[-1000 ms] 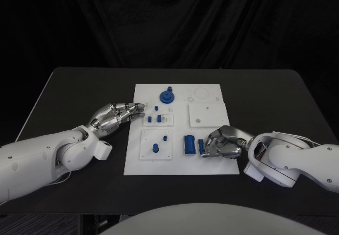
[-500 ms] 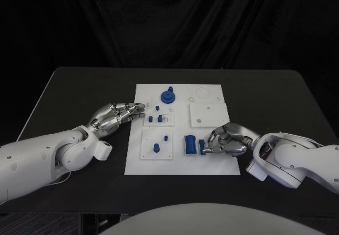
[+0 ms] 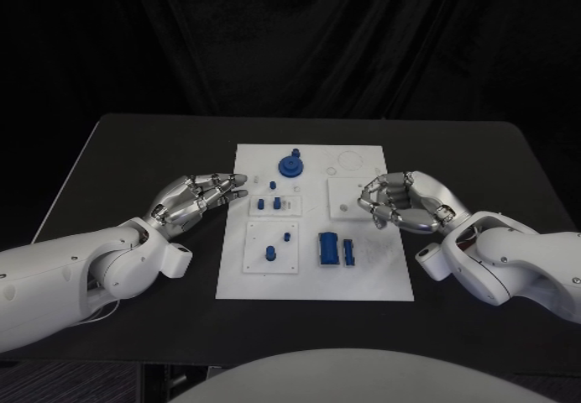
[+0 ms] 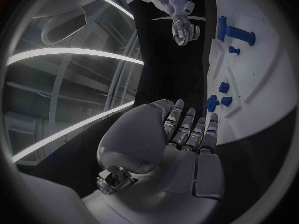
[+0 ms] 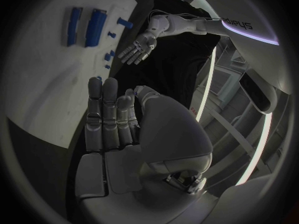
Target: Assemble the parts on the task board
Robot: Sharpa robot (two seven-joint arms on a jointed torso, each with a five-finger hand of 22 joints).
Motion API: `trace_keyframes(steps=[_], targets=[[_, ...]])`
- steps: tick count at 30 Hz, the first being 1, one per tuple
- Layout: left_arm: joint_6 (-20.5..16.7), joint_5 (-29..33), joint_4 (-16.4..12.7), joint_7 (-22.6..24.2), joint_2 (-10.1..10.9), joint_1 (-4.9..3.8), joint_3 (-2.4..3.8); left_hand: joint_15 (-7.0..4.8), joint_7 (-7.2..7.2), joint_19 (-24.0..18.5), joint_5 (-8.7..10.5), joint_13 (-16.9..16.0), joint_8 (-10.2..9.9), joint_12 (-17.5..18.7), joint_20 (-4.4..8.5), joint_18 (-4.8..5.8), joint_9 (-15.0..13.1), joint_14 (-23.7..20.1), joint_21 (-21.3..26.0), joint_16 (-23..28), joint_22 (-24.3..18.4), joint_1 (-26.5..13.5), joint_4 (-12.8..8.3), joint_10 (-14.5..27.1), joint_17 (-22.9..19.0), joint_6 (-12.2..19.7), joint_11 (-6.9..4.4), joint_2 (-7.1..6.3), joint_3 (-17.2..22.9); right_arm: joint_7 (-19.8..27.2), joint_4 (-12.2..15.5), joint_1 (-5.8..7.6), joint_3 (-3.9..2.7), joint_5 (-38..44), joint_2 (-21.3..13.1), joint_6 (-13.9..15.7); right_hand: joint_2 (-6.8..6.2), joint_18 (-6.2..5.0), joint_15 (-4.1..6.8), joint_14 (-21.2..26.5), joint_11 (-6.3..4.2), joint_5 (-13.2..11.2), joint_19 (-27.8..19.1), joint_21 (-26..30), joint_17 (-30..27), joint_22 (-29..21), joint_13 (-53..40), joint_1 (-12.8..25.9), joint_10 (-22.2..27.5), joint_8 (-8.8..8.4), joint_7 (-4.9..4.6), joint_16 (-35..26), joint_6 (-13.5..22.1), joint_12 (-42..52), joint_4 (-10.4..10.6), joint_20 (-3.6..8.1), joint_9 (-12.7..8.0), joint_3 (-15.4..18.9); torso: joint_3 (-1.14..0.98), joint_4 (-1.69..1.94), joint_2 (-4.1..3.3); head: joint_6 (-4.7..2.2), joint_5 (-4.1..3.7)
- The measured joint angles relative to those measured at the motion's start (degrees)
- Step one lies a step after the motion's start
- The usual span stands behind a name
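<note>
The white task board (image 3: 312,281) lies mid-table. A round blue part (image 3: 292,165) stands at its far end, small blue pegs (image 3: 276,203) sit in the middle, and two more (image 3: 270,252) on the near-left plate. A wide blue block (image 3: 328,248) and a narrow blue bar (image 3: 348,251) lie side by side near the front. My left hand (image 3: 200,197) hovers at the board's left edge, fingers apart, holding nothing. My right hand (image 3: 400,202) is over the board's right edge, fingers curled towards the thumb, empty. In the right wrist view the right hand's fingers (image 5: 106,114) are partly bent, and the block (image 5: 93,27) lies beyond them.
A square white plate (image 3: 355,197) with a small hole sits under the right hand's fingertips. Black table (image 3: 133,159) surrounds the board on all sides. The left wrist view has the left hand (image 4: 184,134) beside the board (image 4: 261,69).
My right hand has left the narrow blue bar, lifted and moved back to the board's right edge, its fingers opening. The left hand has stayed put.
</note>
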State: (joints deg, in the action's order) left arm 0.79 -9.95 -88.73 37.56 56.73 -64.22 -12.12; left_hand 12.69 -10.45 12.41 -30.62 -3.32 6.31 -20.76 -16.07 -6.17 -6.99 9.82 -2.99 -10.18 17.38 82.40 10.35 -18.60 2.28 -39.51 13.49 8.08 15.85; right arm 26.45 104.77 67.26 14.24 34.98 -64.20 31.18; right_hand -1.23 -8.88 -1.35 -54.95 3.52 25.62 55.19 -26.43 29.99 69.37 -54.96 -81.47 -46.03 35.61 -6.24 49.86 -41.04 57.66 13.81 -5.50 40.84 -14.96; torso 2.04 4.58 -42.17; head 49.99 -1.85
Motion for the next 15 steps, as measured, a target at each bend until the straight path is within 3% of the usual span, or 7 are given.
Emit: trace_keyframes(steps=[2,3,7,8,10,12,15], targets=[[-0.8,0.0,-0.5,0.3,0.1,-0.22,-0.02,-0.31,0.00,-0.7,0.00,0.1,0.0,0.5,0.05,-0.16,0.0,-0.3,0.3,0.1,-0.5,0.0,-0.2,0.5,0.0,0.0,-0.49,0.00,0.2,4.0,-2.0,0.19,-0.01,-2.4,1.1,0.5,-0.61,0.97,-2.69,5.9,2.40,-0.2,-4.9,5.1,-2.1,-2.9,5.1,-0.6,5.4,-0.83,-1.81,-3.7,1.2,-5.5,0.4,-1.77,-1.8,-0.7,-0.08,-0.03,0.26,0.00,-0.19],[-1.1,0.0,-0.6,0.4,0.1,-0.31,-0.02,-0.60,0.13,-1.3,0.00,0.2,0.0,0.9,0.19,-1.00,0.0,-0.6,0.4,0.5,-1.1,-0.2,-0.1,0.9,-0.1,0.1,-0.87,-0.25,0.3,5.4,-2.9,0.22,-0.01,-3.4,1.7,0.6,-0.68,1.85,-4.34,9.8,4.14,-0.4,-7.8,8.1,-3.5,-4.8,7.4,-0.7,7.9,-1.32,-2.00,-6.2,2.1,-7.8,0.6,-3.04,-2.8,-0.9,-0.17,-0.04,0.53,0.00,-0.30],[-2.3,0.0,0.2,0.7,-1.2,-0.53,-0.01,-2.84,1.18,-4.7,0.12,0.5,-0.5,3.6,2.98,-0.95,0.2,-3.7,0.8,3.0,-4.6,-0.9,0.1,4.3,-0.6,2.0,-3.14,-0.85,0.9,9.1,-7.5,0.23,0.03,-6.6,4.8,0.6,-1.71,4.48,-10.19,23.8,9.42,-2.0,-22.6,20.5,-10.1,-14.0,15.7,0.1,20.6,-4.90,-1.76,-16.3,9.4,-17.4,2.1,-8.05,-7.4,0.3,-0.50,-0.29,1.68,-0.16,-0.40],[-2.5,0.0,0.5,0.8,-1.6,-0.53,-0.01,-3.51,1.39,-5.7,0.44,0.6,-1.0,4.5,3.98,-0.95,0.4,-4.7,0.9,4.0,-5.7,-1.0,0.1,5.6,-0.8,3.3,-3.80,-0.98,0.9,9.6,-8.4,0.17,0.02,-7.3,5.4,0.5,-1.92,4.47,-10.31,27.5,9.48,-2.9,-29.1,21.8,-11.9,-19.7,17.9,0.3,24.8,-6.20,-1.81,-18.8,11.6,-19.8,2.2,-10.05,-9.0,1.0,-0.58,-0.41,2.03,-0.40,-0.36],[-2.8,0.0,1.3,0.9,-2.5,-0.53,-0.01,-5.26,2.08,-8.1,0.90,0.9,-2.2,6.8,6.45,-0.87,1.2,-6.9,1.6,6.4,-8.8,-1.7,0.6,8.7,-1.3,7.7,-5.54,-1.11,0.4,10.5,-10.2,-0.25,-0.02,-8.6,6.6,0.3,-2.40,4.47,-10.05,37.0,8.81,-4.6,-44.2,24.3,-15.4,-41.0,21.9,0.8,33.4,-8.86,-0.91,-23.9,17.0,-24.0,2.4,-11.04,-12.3,2.8,-0.77,-0.67,2.82,-1.05,-0.18],[-3.2,0.0,2.1,0.9,-3.2,-0.47,0.00,-7.16,3.88,-9.7,1.23,1.3,-3.3,9.8,8.97,0.13,2.3,-8.8,1.8,8.8,-11.4,-2.9,2.2,12.1,-1.9,13.3,-8.02,-1.26,-1.0,11.1,-11.5,-0.88,0.01,-9.7,7.4,0.1,-2.50,4.45,-9.50,44.7,7.28,-6.2,-48.9,24.7,-19.3,-48.1,25.6,1.9,37.8,-10.33,0.75,-29.9,20.9,-26.4,2.5,-11.24,-14.9,4.9,-0.94,-0.98,3.72,-1.66,0.01],[-3.7,0.0,3.0,1.0,-4.2,-0.11,0.03,-8.18,7.48,-11.3,1.62,1.7,-4.0,12.9,10.73,0.56,4.0,-9.8,2.2,10.0,-13.9,-4.1,5.0,15.6,-2.1,21.1,-12.03,-1.05,-3.8,11.8,-12.9,-1.74,0.05,-10.9,8.0,-0.1,-2.75,4.44,-6.67,51.8,1.97,-8.4,-51.7,25.0,-25.1,-54.3,37.6,2.6,42.9,-13.67,4.67,-38.6,26.8,-35.7,2.8,-11.06,-22.0,8.7,-1.10,-1.37,4.86,-2.34,0.24]])
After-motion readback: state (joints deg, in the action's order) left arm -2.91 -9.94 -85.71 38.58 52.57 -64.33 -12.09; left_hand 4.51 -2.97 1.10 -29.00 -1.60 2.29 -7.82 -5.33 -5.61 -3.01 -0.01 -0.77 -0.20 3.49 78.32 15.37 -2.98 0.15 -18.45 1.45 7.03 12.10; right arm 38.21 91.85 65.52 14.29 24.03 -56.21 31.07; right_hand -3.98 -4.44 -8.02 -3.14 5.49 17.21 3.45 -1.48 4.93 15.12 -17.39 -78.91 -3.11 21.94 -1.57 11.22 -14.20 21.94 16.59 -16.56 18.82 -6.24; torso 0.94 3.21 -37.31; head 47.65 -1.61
